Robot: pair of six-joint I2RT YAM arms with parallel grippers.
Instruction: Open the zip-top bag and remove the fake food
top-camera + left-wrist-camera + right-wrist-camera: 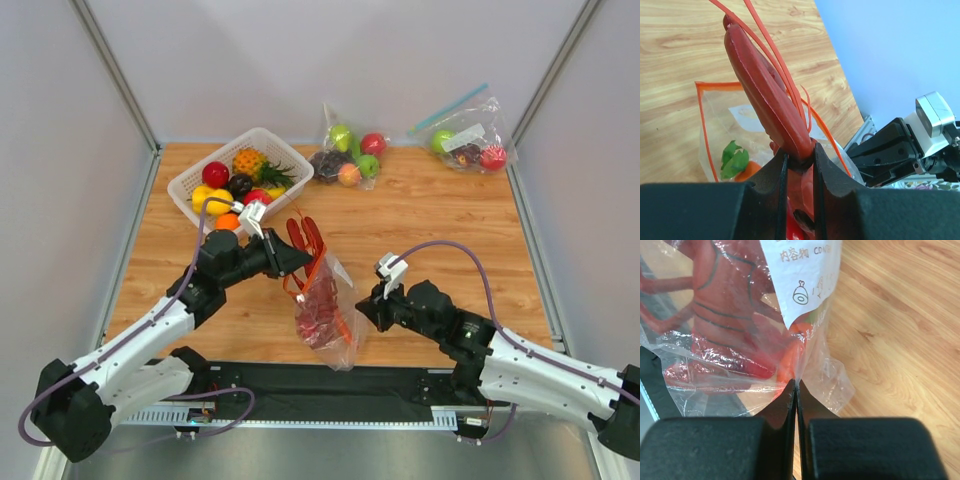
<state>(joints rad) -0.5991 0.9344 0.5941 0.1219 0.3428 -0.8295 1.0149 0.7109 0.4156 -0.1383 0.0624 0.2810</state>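
Closest of all, in the right wrist view, the right tool (796, 390) has its two black fingers pressed flat together with a fold of clear film from the zip-top bag (685, 385) nipped between them. Just beyond that pinch the bag bulges with the dark-red lobster (725, 315) and an orange carrot (790, 357) behind the crinkled plastic. The white label (800, 275) hangs across the upper part (printed text and a small meat symbol on it).

From the left wrist, the left tool (799, 160) stands narrow, its fingers clamped on the lobster's claw. The long red claw rises up and away from the grip, with thin orange-red feelers fanning beside it. Behind and to the left lies the bag's open mouth with its orange-red zip strip (715, 84), and the carrot's green top (735, 160) sits inside the bag, low on the left.

Seen from above, the bag sits between the two tools at the near middle of the tabletop (450, 220), its lower end reaching toward the black rail at the near edge. I cannot tell whether it touches the wood. The lobster's claws stick out of the mouth toward the far side, just beside the left tool.

Well apart at far left is a white basket (190, 180) of small fruits and a pineapple. Two other clear bags of fruit lie along the far edge: one at far centre (350, 150) and one with a blue zip strip at far right (470, 140).
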